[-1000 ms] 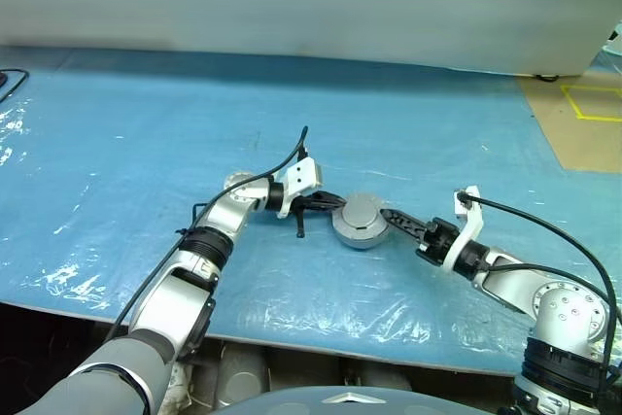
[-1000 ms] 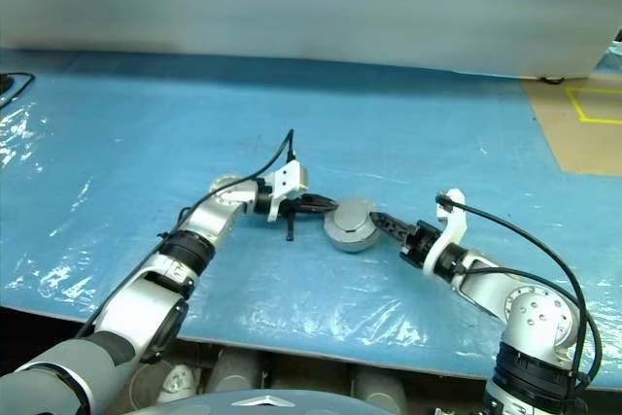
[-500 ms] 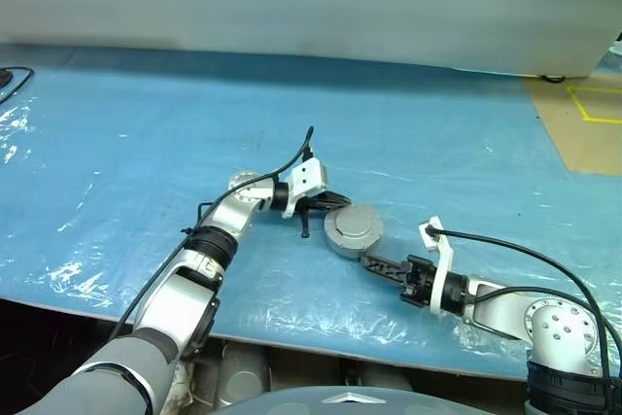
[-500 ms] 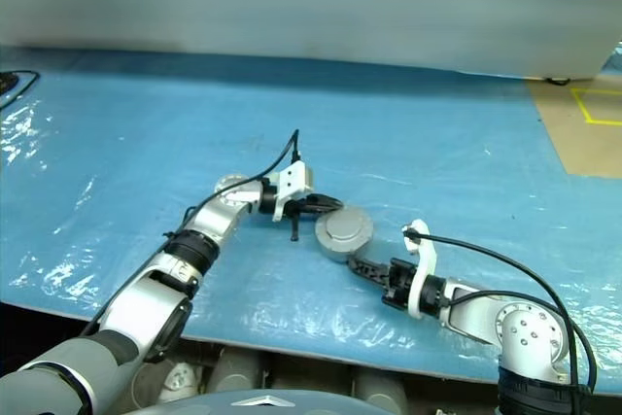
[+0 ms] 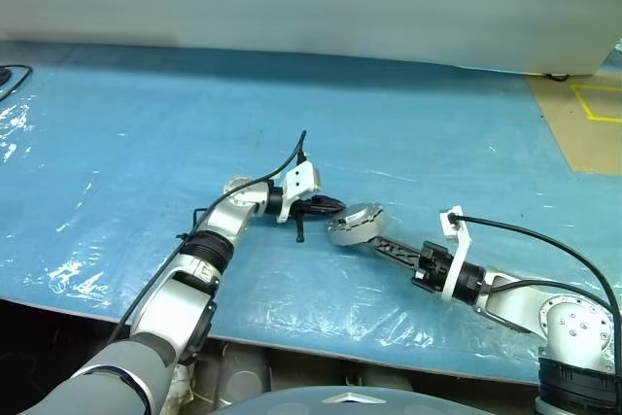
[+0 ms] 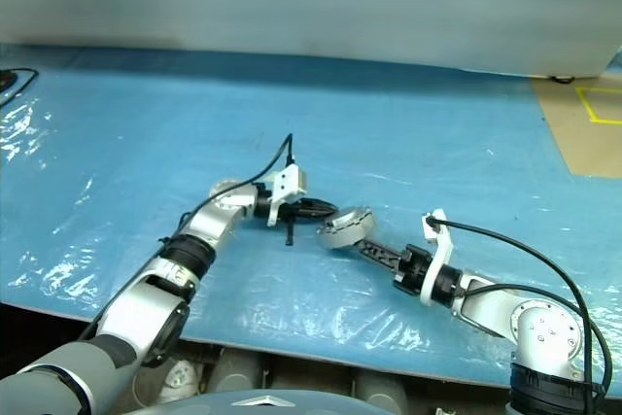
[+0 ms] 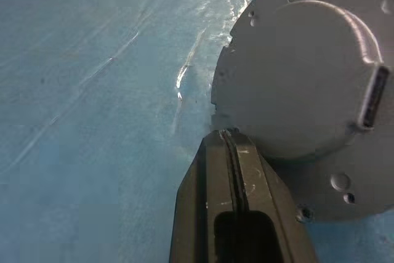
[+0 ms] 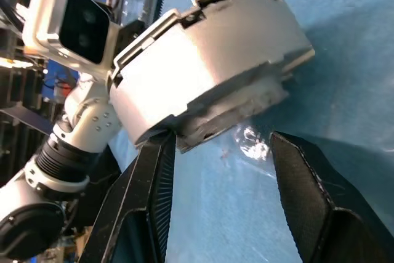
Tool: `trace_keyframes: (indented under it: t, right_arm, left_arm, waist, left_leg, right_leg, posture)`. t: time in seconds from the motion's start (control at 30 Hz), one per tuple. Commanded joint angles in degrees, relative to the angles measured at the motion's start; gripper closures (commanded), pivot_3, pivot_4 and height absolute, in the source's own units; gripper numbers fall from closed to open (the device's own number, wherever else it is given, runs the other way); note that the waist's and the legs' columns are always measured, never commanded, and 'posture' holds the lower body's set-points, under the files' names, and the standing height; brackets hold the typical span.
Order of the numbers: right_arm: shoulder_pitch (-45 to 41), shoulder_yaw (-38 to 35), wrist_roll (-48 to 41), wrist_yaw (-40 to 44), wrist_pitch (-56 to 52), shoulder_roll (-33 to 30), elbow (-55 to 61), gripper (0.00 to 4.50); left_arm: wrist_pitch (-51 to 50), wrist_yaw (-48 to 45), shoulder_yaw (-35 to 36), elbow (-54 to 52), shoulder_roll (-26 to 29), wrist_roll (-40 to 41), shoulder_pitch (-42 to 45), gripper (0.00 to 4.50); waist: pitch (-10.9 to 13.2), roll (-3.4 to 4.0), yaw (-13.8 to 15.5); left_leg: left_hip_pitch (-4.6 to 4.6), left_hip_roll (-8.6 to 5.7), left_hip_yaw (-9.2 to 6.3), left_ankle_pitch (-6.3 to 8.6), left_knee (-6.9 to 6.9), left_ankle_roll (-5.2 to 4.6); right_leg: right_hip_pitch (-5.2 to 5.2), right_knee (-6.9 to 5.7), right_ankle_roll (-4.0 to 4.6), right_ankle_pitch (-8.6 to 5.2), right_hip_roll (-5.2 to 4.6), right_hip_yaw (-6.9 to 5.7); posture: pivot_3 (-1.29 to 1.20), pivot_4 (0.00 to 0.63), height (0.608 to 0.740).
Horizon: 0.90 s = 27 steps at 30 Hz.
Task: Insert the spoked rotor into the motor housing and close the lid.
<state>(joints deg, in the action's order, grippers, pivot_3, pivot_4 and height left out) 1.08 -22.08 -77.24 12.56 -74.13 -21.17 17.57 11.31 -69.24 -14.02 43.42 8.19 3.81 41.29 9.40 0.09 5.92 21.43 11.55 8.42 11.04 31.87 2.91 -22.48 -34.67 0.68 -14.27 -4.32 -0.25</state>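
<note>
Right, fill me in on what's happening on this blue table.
The robot is working on the motor housing on the blue table. The round silver body sits tilted, one edge lifted off the surface. The left pincer, fingers shut, presses against its side. The right pincer stands open, one finger tucked under the raised edge. Neither pincer actually grips it.

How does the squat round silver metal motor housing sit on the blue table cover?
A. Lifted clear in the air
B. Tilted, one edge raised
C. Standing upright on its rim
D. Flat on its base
B: the motor housing leans, its near edge raised off the blue cover above one right gripper finger.
</note>
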Motion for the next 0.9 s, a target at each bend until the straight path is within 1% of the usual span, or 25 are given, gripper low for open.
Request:
trace_keyframes:
  t: [0.03, 0.1, 0.27, 0.4, 0.47, 0.6, 0.7, 0.9]
  right_arm:
    - [-0.03, -0.73, -5.13, -1.04, 1.92, -0.36, 0.51, 1.95]
    - [1.35, 2.27, -0.01, 0.32, 2.05, -3.34, 1.87, 1.95]
    - [3.18, 4.66, 3.53, 2.89, 4.32, -5.60, 1.30, 1.95]
    - [3.46, 5.75, 4.76, 4.06, 5.53, -5.75, 1.40, 1.95]
    - [4.34, 7.40, 7.70, 6.46, 6.13, -7.75, 2.09, 1.95]
    - [5.40, 7.24, 9.42, 9.64, 6.90, -10.45, 1.20, 1.95]
    - [6.24, 8.12, 12.84, 11.98, 7.50, -13.73, 0.61, 1.95]
    - [9.48, 7.80, 16.87, 16.27, 8.51, -19.20, -1.21, 1.95]
  left_arm:
    - [1.41, -0.92, -0.15, -1.64, -0.67, 0.66, 0.44, 4.50]
    - [2.02, -0.48, -0.04, -1.35, -0.65, 0.45, 0.54, 4.50]
    - [3.80, 1.12, 0.61, 0.16, -0.74, 0.07, 1.66, 4.50]
    - [5.77, 3.36, 1.80, 1.41, -1.25, 0.56, 2.78, 4.50]
    - [5.01, 3.37, 2.88, 1.20, -1.77, 2.01, 3.39, 4.50]
    - [3.98, 1.64, 3.16, 0.16, -1.90, 3.26, 3.57, 4.50]
    - [3.41, 0.50, 3.39, -0.51, -2.06, 4.02, 3.53, 4.50]
    - [1.25, -1.82, 2.79, -2.58, -2.37, 5.18, 2.65, 4.50]
  waist:
    - [0.00, 0.01, 0.00]
    - [0.00, 0.01, 0.05]
    - [0.00, 0.01, 0.11]
    - [0.01, 0.00, -0.12]
    - [0.01, 0.00, -0.04]
    - [0.01, 0.00, 0.13]
    - [0.01, 0.00, 0.17]
    - [0.01, -0.01, 0.99]
  left_leg:
    - [0.00, 0.00, 0.00, 0.00, 0.00, 0.00]
    - [0.00, -0.01, 0.00, 0.00, 0.02, 0.00]
    - [-0.08, 0.01, -0.02, 0.00, 0.04, 0.00]
    - [-0.06, 0.01, -0.02, 0.00, 0.17, 0.00]
    - [-0.06, 0.01, -0.02, 0.00, 0.20, 0.00]
    - [-0.03, 0.01, -0.03, 0.00, 0.22, 0.00]
    - [-0.01, 0.00, -0.04, 0.00, 0.23, 0.00]
    - [-0.12, 0.00, -0.06, 0.00, 0.27, -0.01]
  right_leg:
    - [0.00, 0.00, 0.00, 0.00, -0.01, 0.00]
    - [0.02, 0.00, 0.00, 0.00, -0.02, 0.01]
    - [0.11, -0.02, -0.01, 0.00, -0.01, -0.05]
    - [0.11, -0.04, -0.02, 0.01, -0.01, -0.01]
    - [0.11, -0.05, -0.02, 0.01, -0.01, -0.01]
    - [0.12, -0.05, -0.02, 0.01, -0.01, -0.02]
    - [0.12, -0.06, -0.02, 0.01, -0.02, -0.03]
    - [0.26, -0.06, -0.03, 0.02, -0.03, -0.04]
  posture:
    - [0.00, 0.150, 0.740]
    - [0.00, 0.150, 0.740]
    - [0.00, 0.150, 0.740]
    - [0.00, 0.150, 0.740]
    - [0.00, 0.150, 0.740]
    - [0.00, 0.150, 0.740]
    - [0.00, 0.150, 0.740]
    - [0.00, 0.150, 0.740]
